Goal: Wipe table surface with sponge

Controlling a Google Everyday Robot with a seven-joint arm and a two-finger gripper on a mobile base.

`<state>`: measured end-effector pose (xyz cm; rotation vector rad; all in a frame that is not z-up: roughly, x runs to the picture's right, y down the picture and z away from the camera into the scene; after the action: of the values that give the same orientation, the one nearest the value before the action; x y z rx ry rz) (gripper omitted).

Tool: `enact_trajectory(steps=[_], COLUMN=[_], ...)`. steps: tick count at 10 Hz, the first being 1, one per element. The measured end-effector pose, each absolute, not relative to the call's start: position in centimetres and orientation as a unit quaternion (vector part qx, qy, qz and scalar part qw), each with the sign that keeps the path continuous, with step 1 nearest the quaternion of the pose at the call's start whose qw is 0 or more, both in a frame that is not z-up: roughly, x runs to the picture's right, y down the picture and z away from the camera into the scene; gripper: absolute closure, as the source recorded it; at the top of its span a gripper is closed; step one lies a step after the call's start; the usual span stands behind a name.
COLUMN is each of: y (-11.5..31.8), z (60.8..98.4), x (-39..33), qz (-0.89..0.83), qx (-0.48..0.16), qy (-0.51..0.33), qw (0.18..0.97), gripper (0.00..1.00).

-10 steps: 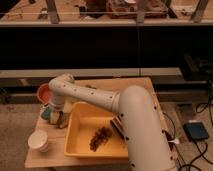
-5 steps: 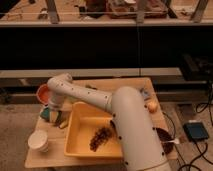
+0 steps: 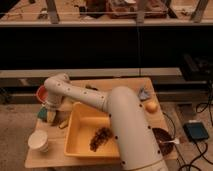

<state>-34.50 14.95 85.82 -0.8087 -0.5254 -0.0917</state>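
The table surface is a light tan wooden top. My arm reaches from the lower right across to the table's left edge. My gripper points down there, with the teal-green sponge between its fingers. The sponge is by the table's left edge and is partly hidden by the gripper. The gripper is holding the sponge.
A yellow tub holding dark brown bits stands just right of the gripper. A small pale yellow lump lies beside it. A white cup is front left, a red bowl behind. A yellow fruit and dark bowl are on the right.
The arm's upper part has shifted a little to the left. The gripper has moved a little left with the sponge at the table's left edge.
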Motion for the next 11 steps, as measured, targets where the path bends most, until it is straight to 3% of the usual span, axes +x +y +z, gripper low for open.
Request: enact_trajectory(steps=[5, 11], y=[18.8, 21.9], z=[82.0, 81.8], x=[-37.1, -32.5], qz=[-0.068, -0.027], qx=[-0.392, -0.409], qy=[-0.272, -0.259], qw=[0.876, 0.875], gripper=[0.77, 0.77])
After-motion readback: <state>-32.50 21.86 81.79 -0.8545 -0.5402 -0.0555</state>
